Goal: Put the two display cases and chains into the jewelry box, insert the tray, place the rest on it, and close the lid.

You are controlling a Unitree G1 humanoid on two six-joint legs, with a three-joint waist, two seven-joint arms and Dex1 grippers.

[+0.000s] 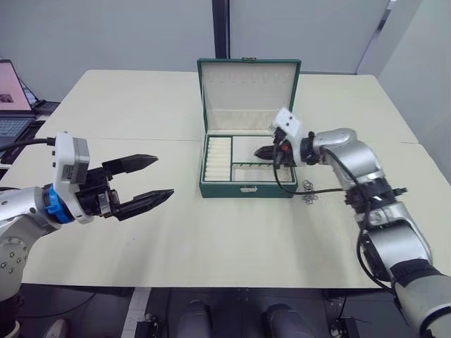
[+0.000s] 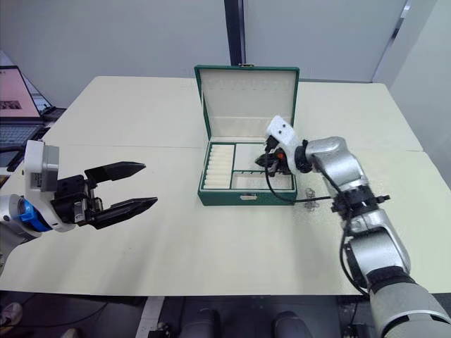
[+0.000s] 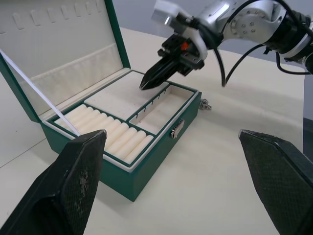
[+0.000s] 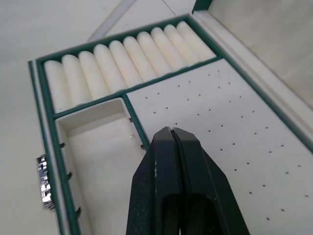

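Note:
The jewelry box (image 1: pixel 246 189) stands mid-table with its lid (image 1: pixel 248 84) upright behind it. The tray (image 1: pixel 218 158) sits in the box top, showing ring rolls, a dotted cream panel (image 4: pixel 230 127) and a small compartment (image 4: pixel 98 147). My right gripper (image 1: pixel 262 151) hovers shut just above the tray's divider, with nothing seen between its fingertips (image 4: pixel 171 134). A small bunch of chains (image 1: pixel 308 190) lies on the table by the box's right front corner. My left gripper (image 1: pixel 163 176) hangs open well left of the box. The display cases are out of view.
A laptop (image 1: pixel 10 105) stands off the table's far left edge. A black cable (image 1: pixel 317 189) loops from my right wrist down beside the chains. Bare tabletop (image 1: pixel 232 239) lies in front of the box and between it and my left gripper.

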